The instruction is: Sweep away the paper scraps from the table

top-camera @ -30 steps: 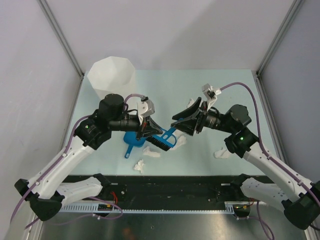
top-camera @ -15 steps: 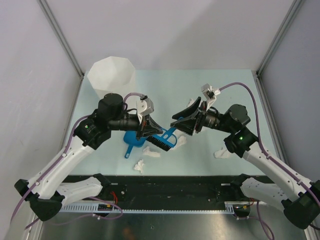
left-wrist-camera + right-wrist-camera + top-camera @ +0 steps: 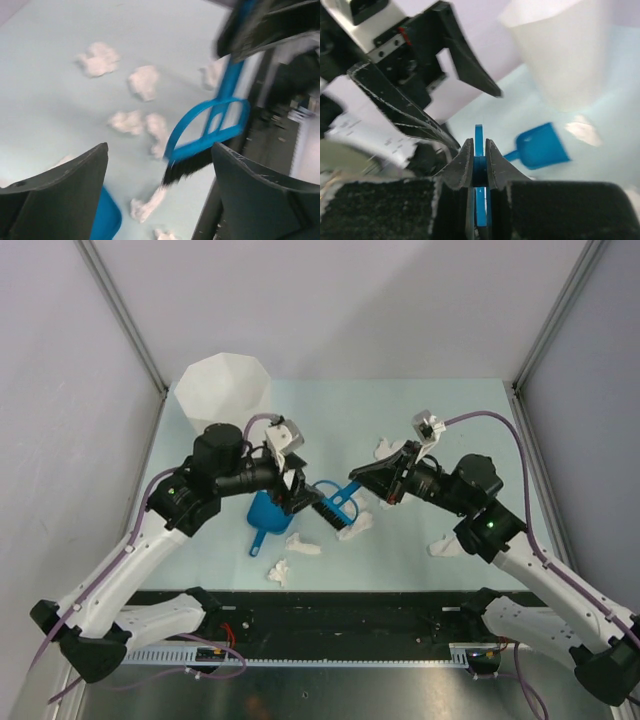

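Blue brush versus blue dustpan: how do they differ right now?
The brush is clamped by its handle in the shut right gripper; the dustpan lies on the table, ungripped. The brush carries black bristles; the dustpan is a plain scoop with a short handle. Both are bright blue.

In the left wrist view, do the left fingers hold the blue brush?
No: the left fingers stand wide apart, and the blue brush is beyond them, untouched.

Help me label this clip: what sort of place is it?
Likely a robot lab test cell: a pale green table walled in by plain grey panels, two robot arms bolted at its front, one holding a brush.
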`<state>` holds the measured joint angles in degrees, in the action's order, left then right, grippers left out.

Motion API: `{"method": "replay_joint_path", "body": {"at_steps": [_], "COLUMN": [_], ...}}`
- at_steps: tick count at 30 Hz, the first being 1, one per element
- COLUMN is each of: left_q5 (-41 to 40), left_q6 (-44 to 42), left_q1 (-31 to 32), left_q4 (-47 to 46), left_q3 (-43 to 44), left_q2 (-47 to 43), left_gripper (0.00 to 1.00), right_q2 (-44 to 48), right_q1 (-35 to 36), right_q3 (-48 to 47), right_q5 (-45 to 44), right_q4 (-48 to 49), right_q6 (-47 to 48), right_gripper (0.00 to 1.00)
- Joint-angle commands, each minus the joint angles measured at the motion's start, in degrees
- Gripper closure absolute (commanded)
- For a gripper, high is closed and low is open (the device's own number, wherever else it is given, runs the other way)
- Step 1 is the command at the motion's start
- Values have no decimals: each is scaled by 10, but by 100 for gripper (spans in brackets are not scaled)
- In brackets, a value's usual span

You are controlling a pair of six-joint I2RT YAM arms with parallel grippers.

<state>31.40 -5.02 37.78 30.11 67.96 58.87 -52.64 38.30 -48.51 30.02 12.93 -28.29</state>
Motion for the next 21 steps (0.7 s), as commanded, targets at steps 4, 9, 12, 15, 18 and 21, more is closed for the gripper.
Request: {"method": "replay_joint_path", "body": {"at_steps": [4, 9, 12, 15, 18, 21], "left_q5": [-299, -358, -368, -369, -346, -332], "left_q6": [-90, -148, -172, -174, -167, -173], "left_q1": [-48, -48, -47, -53, -55, -57], "left_q4": [20, 79, 94, 91, 87, 82], "left_q3": [-59, -188, -231, -239, -231, -239], "left_q2": [-27, -27, 29, 83, 113, 143], "left_gripper": [0, 5, 14, 20, 21, 21], "right_q2": [31, 1, -15, -18, -18, -14], "right_q1": [80, 135, 145, 148, 148, 148], "right_q3": [-1, -1, 0, 14, 27, 35], "right_q5": [-390, -489, -485, -472, -469, -467], "right_q4": [-156, -173, -171, -156, -145, -147], "right_q6": [120, 158, 163, 163, 158, 158], "right_gripper": [100, 100, 100, 100, 100, 100]}}
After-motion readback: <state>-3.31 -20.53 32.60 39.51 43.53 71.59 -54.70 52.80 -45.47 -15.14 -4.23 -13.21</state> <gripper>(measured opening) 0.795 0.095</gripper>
